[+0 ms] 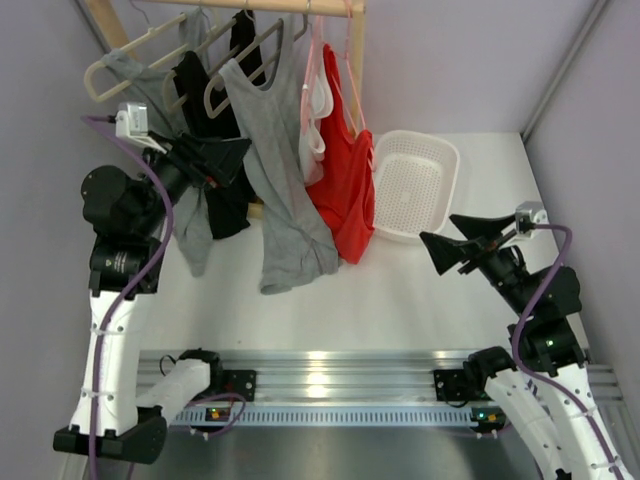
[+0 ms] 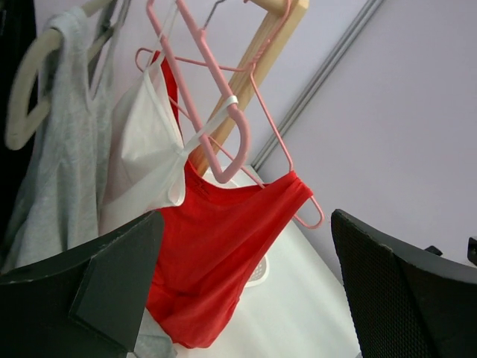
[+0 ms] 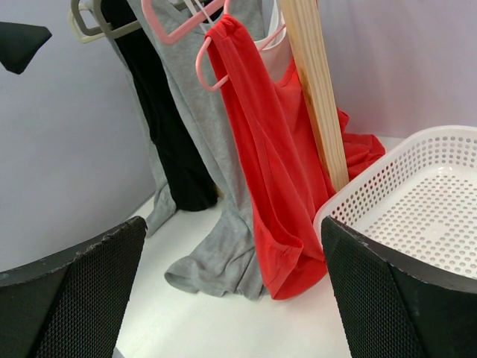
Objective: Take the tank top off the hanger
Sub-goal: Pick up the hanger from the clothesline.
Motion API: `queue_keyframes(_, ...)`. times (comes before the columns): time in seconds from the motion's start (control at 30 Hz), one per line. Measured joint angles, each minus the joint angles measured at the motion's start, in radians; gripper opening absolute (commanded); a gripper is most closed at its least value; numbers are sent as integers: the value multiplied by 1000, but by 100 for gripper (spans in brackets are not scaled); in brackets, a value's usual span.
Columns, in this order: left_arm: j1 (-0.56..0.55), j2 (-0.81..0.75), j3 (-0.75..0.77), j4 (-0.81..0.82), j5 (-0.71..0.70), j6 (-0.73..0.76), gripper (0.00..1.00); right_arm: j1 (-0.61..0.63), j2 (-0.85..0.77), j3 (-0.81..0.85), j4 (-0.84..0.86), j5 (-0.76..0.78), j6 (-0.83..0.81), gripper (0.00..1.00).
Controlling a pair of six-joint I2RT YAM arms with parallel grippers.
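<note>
**Both grippers wide open, red top on its hanger**

Seen from the top camera, a light wooden rail (image 1: 290, 6) runs across the 12 o'clock edge of the white table (image 1: 400, 290) and carries a row of garments. The red fabric tank top (image 1: 345, 190) hangs at the rail's 3 o'clock end on a thin pink wire hanger (image 2: 316, 218), and its hem pools on the tabletop. Touching it on its 9 o'clock side is a small white tank top (image 1: 315, 110). Next comes a long grey tank top (image 1: 280, 170) whose hem also lies on the table, then a black tank top (image 1: 230, 210).

The white perforated plastic basket (image 3: 373, 183) sits at 2 o'clock on the table, just beside the red top and touching its fabric.

The left gripper (image 1: 228, 160) hovers at 10 o'clock in front of the black and grey tops, with its jaws spread wide and nothing between them. Its wrist camera looks past the fingers at the red top. The right gripper (image 1: 445, 235) is at 3 o'clock, just below the basket's near edge, and its jaws are likewise spread wide and empty. It points toward 10 o'clock, at the red top, and stands apart from it.
</note>
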Motion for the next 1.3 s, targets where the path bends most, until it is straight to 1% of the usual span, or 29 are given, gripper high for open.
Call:
queue_keyframes(0.07, -62, 21, 13, -1, -29, 22, 98, 0, 1, 0, 0, -1, 0, 99)
queue_keyframes(0.13, -165, 50, 32, -11, -96, 59, 98, 0, 1, 0, 0, -1, 0, 99)
queue_keyframes(0.2, -292, 90, 65, -22, -201, 112, 98, 0, 1, 0, -1, -1, -1, 99)
queue_keyframes(0.23, -393, 118, 89, -38, -278, 147, 98, 0, 1, 0, -1, -1, -2, 99)
queue_keyframes(0.33, -628, 219, 172, -62, -480, 250, 98, 0, 1, 2, -8, -1, -3, 99)
queue_keyframes(0.37, -677, 259, 212, -79, -530, 277, 98, 0, 1, 3, -14, -1, -6, 100)
queue_keyframes(0.43, -730, 328, 280, -88, -600, 312, 98, 0, 1, 8, -25, 0, -10, 99)
queue_keyframes(0.57, -761, 500, 470, -127, -737, 367, 98, 0, -4, 33, -49, 7, -25, 99)
queue_keyframes(0.6, -764, 534, 507, -131, -760, 375, 89, 0, -8, 41, -59, 10, -28, 99)
queue_keyframes(0.67, -765, 605, 578, -136, -813, 396, 79, 0, -16, 55, -70, 16, -34, 99)
queue_keyframes(0.77, -766, 701, 678, -144, -884, 436, 83, 0, -25, 72, -83, 24, -41, 99)
queue_keyframes(0.8, -766, 730, 710, -151, -904, 451, 88, 0, -25, 76, -87, 26, -43, 99)
queue_keyframes(0.87, -767, 779, 768, -156, -942, 484, 93, 0, -25, 82, -95, 30, -45, 100)
queue_keyframes(1.17, -770, 944, 997, -167, -1102, 653, 97, 0, -24, 89, -122, 41, -54, 100)
queue_keyframes(1.3, -759, 983, 1027, -169, -1127, 689, 98, 0, -24, 89, -128, 43, -54, 100)
